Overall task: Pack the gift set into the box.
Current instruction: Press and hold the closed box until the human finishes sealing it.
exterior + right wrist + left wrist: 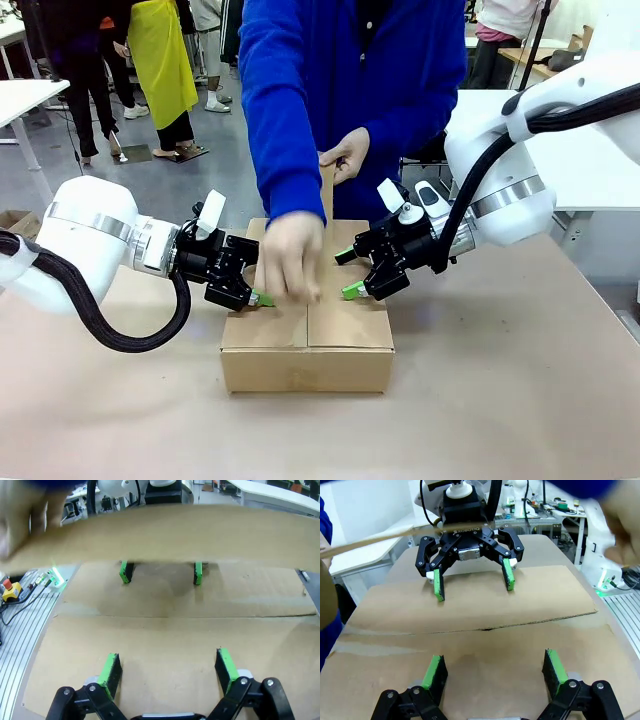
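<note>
The box sits on the bench between my two arms, and I judge the closing step is in hand: its two long flaps already lie flat, meeting along the centre seam, and the gift set is presumably inside. My left claw and right claw are both spread, holding nothing, green pads down on the flaps from either side. The person's hand draws brown tape out over the seam while the other hand holds the tape's far end. Next, I reckon, I should keep steady downward pressure without closing, until the seam is taped.
</note>
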`<move>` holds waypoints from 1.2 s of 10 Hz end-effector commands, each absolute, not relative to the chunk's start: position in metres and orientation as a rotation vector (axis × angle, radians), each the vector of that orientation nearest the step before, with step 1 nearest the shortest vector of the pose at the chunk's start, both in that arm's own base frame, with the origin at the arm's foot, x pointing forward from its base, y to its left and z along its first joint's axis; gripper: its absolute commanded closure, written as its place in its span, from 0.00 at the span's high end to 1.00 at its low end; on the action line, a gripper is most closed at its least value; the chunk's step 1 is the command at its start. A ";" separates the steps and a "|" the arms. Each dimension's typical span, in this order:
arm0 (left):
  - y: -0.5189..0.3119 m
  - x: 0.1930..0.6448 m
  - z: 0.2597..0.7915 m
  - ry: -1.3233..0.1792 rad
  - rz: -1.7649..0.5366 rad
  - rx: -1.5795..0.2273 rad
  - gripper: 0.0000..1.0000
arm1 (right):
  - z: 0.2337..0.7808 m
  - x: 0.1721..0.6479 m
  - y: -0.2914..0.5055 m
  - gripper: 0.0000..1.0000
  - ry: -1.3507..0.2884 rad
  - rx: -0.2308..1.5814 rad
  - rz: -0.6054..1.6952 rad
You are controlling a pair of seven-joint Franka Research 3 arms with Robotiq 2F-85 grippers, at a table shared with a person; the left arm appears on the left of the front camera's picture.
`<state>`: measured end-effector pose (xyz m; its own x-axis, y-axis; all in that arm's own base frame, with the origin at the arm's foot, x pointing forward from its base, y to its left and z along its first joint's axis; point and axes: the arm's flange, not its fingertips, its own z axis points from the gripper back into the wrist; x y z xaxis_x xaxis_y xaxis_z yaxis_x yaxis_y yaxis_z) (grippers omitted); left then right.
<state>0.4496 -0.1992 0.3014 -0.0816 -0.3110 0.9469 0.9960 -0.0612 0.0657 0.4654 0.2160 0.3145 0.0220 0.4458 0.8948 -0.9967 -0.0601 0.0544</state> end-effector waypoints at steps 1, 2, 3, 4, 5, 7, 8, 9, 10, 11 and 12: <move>-0.196 0.447 0.298 -1.011 -1.448 -0.967 1.00 | 0.311 0.463 0.216 1.00 -0.803 0.929 1.396; -0.196 0.447 0.298 -1.011 -1.448 -0.967 1.00 | 0.311 0.463 0.216 1.00 -0.803 0.929 1.396; -0.196 0.447 0.298 -1.011 -1.448 -0.967 1.00 | 0.311 0.463 0.216 1.00 -0.803 0.929 1.396; -0.196 0.447 0.298 -1.011 -1.448 -0.967 1.00 | 0.311 0.463 0.216 1.00 -0.803 0.929 1.396; -0.196 0.447 0.298 -1.011 -1.448 -0.967 1.00 | 0.311 0.463 0.216 1.00 -0.803 0.929 1.396; -0.196 0.447 0.298 -1.011 -1.448 -0.967 1.00 | 0.311 0.463 0.216 1.00 -0.803 0.929 1.396; -0.196 0.447 0.298 -1.011 -1.448 -0.967 1.00 | 0.311 0.463 0.216 1.00 -0.803 0.929 1.396; -0.196 0.447 0.298 -1.011 -1.448 -0.967 1.00 | 0.311 0.463 0.216 1.00 -0.803 0.929 1.396; -0.196 0.447 0.298 -1.011 -1.448 -0.967 1.00 | 0.311 0.463 0.216 1.00 -0.803 0.929 1.396; -0.196 0.447 0.298 -1.011 -1.448 -0.967 1.00 | 0.311 0.463 0.216 1.00 -0.803 0.929 1.396; -0.196 0.447 0.298 -1.011 -1.448 -0.967 1.00 | 0.311 0.463 0.216 1.00 -0.803 0.929 1.396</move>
<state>0.4496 -0.1991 0.3014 -0.0815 -0.3110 0.9469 0.9960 -0.0611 0.0657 0.4654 0.2160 0.3145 0.0220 0.4458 0.8949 -0.9967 -0.0601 0.0544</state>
